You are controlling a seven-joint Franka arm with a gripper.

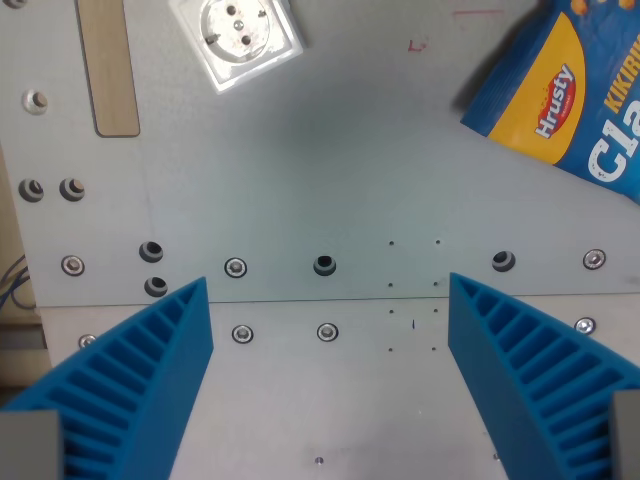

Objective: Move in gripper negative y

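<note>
My gripper (327,290) is open above a grey metal plate (330,160). Its two blue ribbed fingers (140,380) rise from the bottom corners of the wrist view, one at each side, with a wide gap and nothing between them. Under the gap lie bolt heads and small holes in the plate, among them a dark bushing (324,265) near the middle.
A white wall socket (236,36) lies at the top left of centre. A slot with wood showing through runs down the plate to its left. A blue and yellow snack bag (570,90) fills the top right corner. The plate's left edge shows wires (12,280) beyond it.
</note>
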